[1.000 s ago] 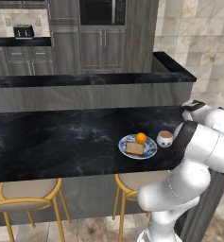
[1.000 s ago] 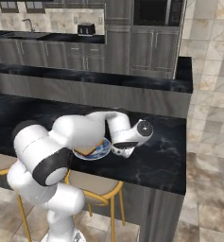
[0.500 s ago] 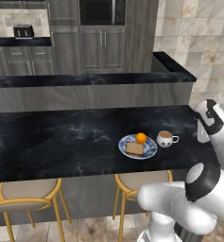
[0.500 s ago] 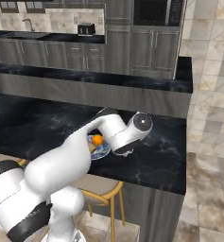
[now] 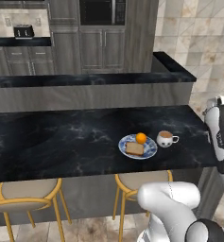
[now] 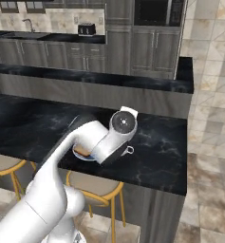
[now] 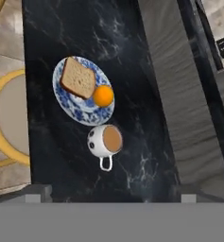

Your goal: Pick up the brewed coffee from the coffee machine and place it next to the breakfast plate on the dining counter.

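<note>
The brewed coffee (image 7: 105, 141), a small white mug of light brown coffee, stands upright on the black dining counter (image 7: 61, 28), handle turned away from the breakfast plate (image 7: 82, 90). That blue-white plate carries a toast slice and an orange fruit and sits just beside the mug. From the left base view, the mug (image 5: 165, 138) is right of the plate (image 5: 138, 146) with a small gap. My gripper (image 7: 116, 191) hovers up and back from the mug, open, its fingertips wide apart and holding nothing. My arm covers most of the plate in the right base view, where the mug's handle (image 6: 129, 150) peeks out. The coffee machine is out of view.
A raised black ledge (image 5: 85, 80) runs along the counter's far side. Gold-legged stools (image 5: 26, 196) (image 5: 142, 182) stand under the near edge. A small black toaster (image 5: 23, 31) sits on the back kitchen counter. The counter ends just right of the mug, with tiled floor (image 6: 209, 190) beyond.
My arm has swung up and back to the right, away from the mug. The mug stays standing beside the plate.
</note>
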Controlling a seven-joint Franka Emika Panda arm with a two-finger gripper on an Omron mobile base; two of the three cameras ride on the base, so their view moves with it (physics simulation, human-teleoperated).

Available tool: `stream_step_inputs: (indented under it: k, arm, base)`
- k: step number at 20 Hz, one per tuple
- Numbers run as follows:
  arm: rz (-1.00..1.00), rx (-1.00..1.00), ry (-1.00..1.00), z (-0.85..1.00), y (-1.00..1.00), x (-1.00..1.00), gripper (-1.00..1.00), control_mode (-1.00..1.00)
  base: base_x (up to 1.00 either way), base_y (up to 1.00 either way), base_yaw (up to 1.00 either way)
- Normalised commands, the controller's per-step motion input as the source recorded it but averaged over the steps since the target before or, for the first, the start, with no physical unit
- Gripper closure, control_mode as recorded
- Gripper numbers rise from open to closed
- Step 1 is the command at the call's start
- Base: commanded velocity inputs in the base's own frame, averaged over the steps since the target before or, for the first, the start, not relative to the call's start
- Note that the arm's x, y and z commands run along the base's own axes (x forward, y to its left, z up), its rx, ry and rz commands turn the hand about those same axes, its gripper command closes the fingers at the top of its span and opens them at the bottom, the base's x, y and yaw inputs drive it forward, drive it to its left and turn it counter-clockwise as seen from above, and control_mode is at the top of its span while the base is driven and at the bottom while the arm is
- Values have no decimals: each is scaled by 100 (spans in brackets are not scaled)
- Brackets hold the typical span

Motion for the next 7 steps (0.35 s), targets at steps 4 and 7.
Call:
stream_step_inputs:
  k: [4, 7]
  arm:
    - [2, -6, -11, 56, 18, -31, -100, -100]
    - [0, -2, 0, 18, 0, -10, -100, -100]
  base:
    - [0, 0, 0]
    - [0, 0, 0]
